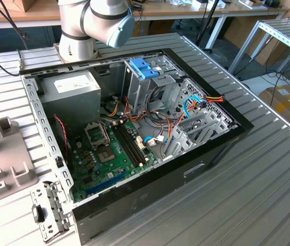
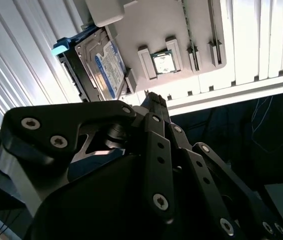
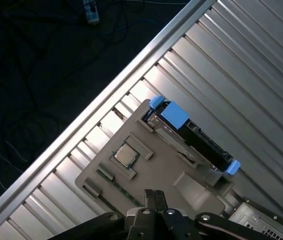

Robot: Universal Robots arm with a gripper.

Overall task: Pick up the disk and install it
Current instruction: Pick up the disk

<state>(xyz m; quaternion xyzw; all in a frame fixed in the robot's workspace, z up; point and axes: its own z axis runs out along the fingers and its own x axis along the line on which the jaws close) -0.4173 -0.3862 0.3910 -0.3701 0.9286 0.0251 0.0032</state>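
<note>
The disk (image 2: 106, 67) stands on its long edge in a slot of a grey plastic holder tray (image 2: 156, 25). It has a dark metal casing, a white and blue label and blue plastic end pieces. In the first wrist view the disk (image 3: 194, 134) lies along the far side of the tray (image 3: 181, 175). My gripper (image 2: 154, 97) hovers above the tray, some way short of the disk. Its black fingertips (image 3: 154, 194) are pressed together and hold nothing.
A processor chip (image 3: 126, 154) sits in a pocket of the tray. The ribbed metal table ends at a rail (image 3: 106, 105) beside the tray, with dark floor and cables beyond. The open computer case (image 1: 222, 138) holds a drive cage (image 1: 144, 69) and power supply (image 1: 76, 89).
</note>
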